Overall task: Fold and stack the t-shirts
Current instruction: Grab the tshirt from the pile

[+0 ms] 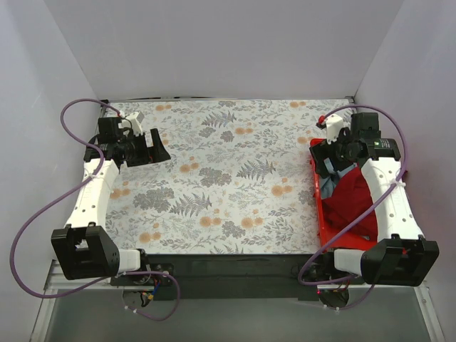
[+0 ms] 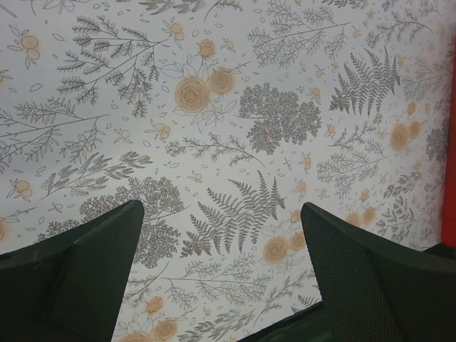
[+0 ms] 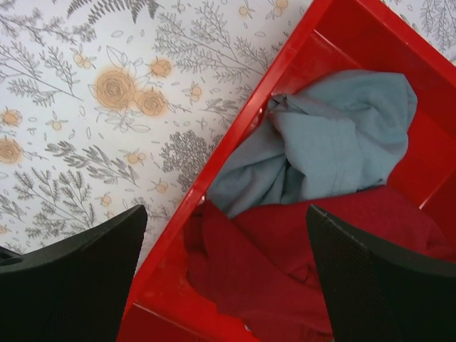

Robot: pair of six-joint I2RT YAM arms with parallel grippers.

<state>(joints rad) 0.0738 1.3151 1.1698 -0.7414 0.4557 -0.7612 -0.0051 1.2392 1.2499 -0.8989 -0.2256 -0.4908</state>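
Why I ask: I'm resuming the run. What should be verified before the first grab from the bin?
1. Right gripper open: ok, jaws wide above the red bin.
2. Left gripper open: ok, over the table.
3. Shirt reachable: ok, grey-blue t-shirt lies crumpled and uncovered, touching the dark red t-shirt.
4. Shirts untangled: cannot tell.
5. Purple cable clear of bin: not ok, it crosses over it.

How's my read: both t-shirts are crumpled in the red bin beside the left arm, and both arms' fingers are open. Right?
Not quite. The top view shows the red bin beside the right arm, not the left. The rest holds: the dark red t-shirt and grey-blue t-shirt lie crumpled in it, and the left fingers and right fingers are open.
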